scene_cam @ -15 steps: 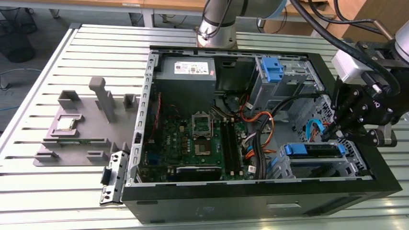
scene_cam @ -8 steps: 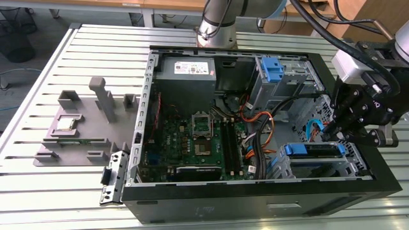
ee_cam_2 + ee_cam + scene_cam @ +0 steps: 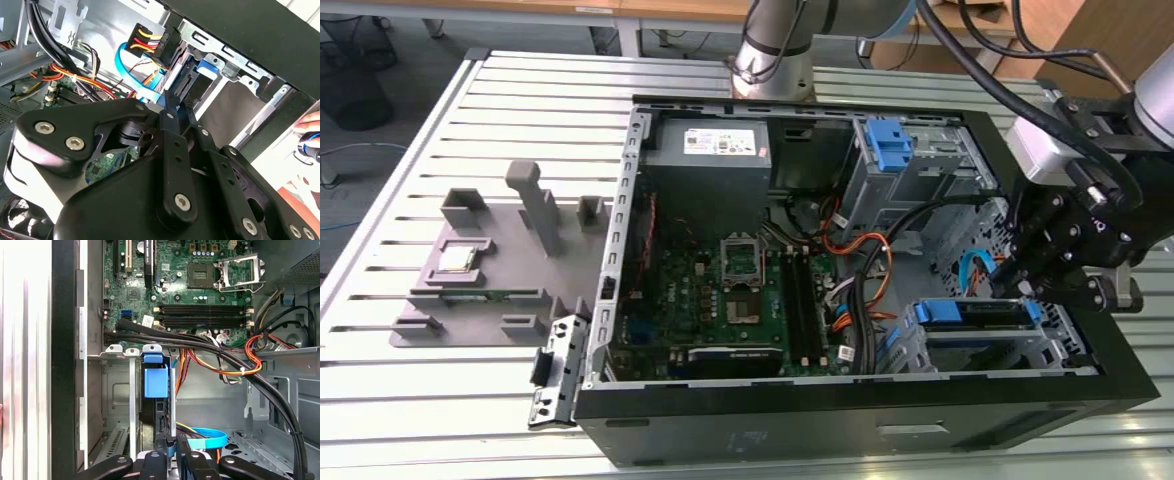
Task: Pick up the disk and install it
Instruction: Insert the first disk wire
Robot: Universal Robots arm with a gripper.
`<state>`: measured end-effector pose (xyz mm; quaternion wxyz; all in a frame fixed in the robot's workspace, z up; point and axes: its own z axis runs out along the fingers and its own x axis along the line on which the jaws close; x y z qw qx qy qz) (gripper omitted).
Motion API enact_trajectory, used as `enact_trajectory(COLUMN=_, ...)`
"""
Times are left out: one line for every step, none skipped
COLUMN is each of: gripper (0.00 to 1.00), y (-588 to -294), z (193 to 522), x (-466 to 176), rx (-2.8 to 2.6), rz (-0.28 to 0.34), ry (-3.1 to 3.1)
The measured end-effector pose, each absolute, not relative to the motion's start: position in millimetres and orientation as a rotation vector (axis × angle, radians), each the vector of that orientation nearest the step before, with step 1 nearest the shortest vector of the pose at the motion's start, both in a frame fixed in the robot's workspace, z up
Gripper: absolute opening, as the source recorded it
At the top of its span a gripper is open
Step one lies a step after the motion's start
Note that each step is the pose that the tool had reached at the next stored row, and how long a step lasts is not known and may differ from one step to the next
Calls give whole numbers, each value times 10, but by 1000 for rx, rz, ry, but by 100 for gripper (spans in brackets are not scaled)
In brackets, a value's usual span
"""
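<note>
The disk (image 3: 970,313) sits in the drive cage at the near corner of the open computer case (image 3: 854,420), on the exterior view's right, its bright blue carrier frame showing. In the first wrist view the disk (image 3: 151,415) stands on edge in its slot, with the blue carrier tab (image 3: 156,382) at its far end. My gripper (image 3: 1017,290) hangs just above the cage. Its fingertips are slightly apart at the disk's near end in both wrist views (image 3: 171,442) (image 3: 171,100), beside the disk's connector edge (image 3: 192,87). Whether they touch it I cannot tell.
Black and orange cable bundles (image 3: 235,367) and a blue flat cable (image 3: 207,439) cross close to the cage. The motherboard (image 3: 720,290), a grey power supply box (image 3: 707,145) and an upright blue latch (image 3: 887,145) are inside the case. A grey fixture tray (image 3: 480,270) lies left of the case. A hand (image 3: 310,122) is outside the case.
</note>
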<state>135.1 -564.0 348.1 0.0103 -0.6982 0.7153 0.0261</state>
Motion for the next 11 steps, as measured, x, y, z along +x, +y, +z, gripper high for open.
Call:
enact_trajectory(gripper=23, y=-5640, z=3481, x=1351, rx=-2179, rz=81, ry=2233)
enact_trajectory(gripper=23, y=-5640, z=3479, x=1351, rx=-2179, rz=81, ry=2233)
enact_trajectory(gripper=23, y=-5640, z=3479, x=1351, rx=-2180, rz=80, ry=2233)
enact_trajectory(gripper=23, y=-5640, z=3479, x=1351, rx=-2180, rz=80, ry=2233)
enact_trajectory(gripper=21, y=-5640, z=3479, x=1351, rx=-2180, rz=80, ry=2233)
enact_trajectory(gripper=21, y=-5640, z=3479, x=1351, rx=-2180, rz=80, ry=2234)
enact_trajectory(gripper=16, y=-5640, z=3479, x=1351, rx=-2180, rz=79, ry=2234)
enact_trajectory(gripper=16, y=-5640, z=3479, x=1351, rx=-2180, rz=79, ry=2234)
enact_trajectory(gripper=16, y=-5640, z=3479, x=1351, rx=-2180, rz=79, ry=2234)
enact_trajectory(gripper=16, y=-5640, z=3479, x=1351, rx=-2181, rz=78, ry=2234)
enact_trajectory(gripper=16, y=-5640, z=3479, x=1351, rx=-2181, rz=78, ry=2234)
